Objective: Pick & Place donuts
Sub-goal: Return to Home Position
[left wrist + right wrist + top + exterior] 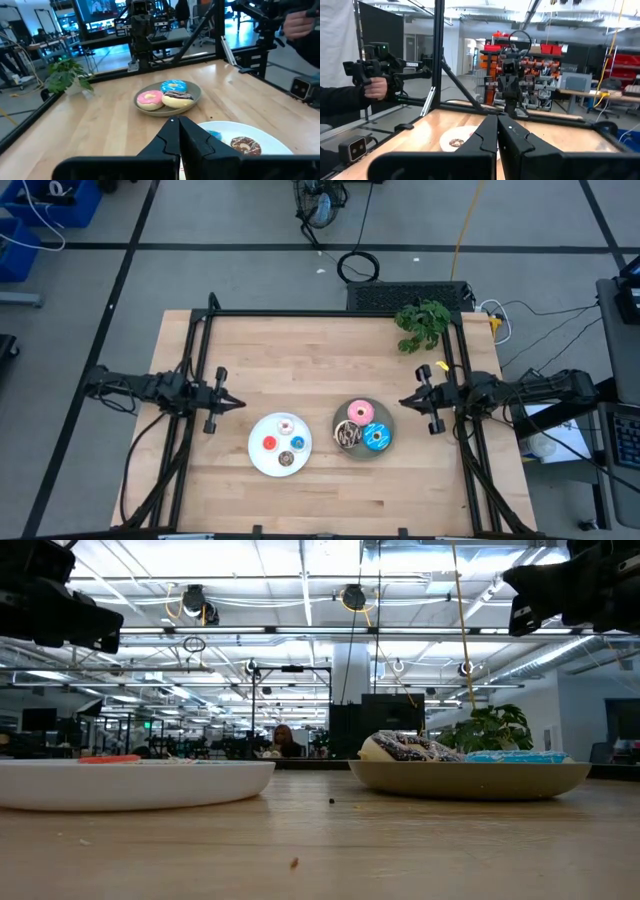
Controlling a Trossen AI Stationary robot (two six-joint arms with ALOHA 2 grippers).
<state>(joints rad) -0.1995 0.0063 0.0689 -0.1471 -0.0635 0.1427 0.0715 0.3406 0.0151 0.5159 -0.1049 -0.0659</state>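
Note:
On a round grey plate near the table's middle lie three larger donuts: pink, blue sprinkled and brown streaked. To its left, a round white plate bears several tiny donuts, among them red, blue and brown. My left gripper hovers shut left of the white plate, pointing level toward the table's right. My right gripper hovers shut right of the grey plate, pointing toward the table's left. Neither holds anything.
A green plant stands at the table's far right corner. Black frame bars run along the far edge and both sides. A person's hand grips a handle beyond the table. Bare wood lies between the plates and the far edge.

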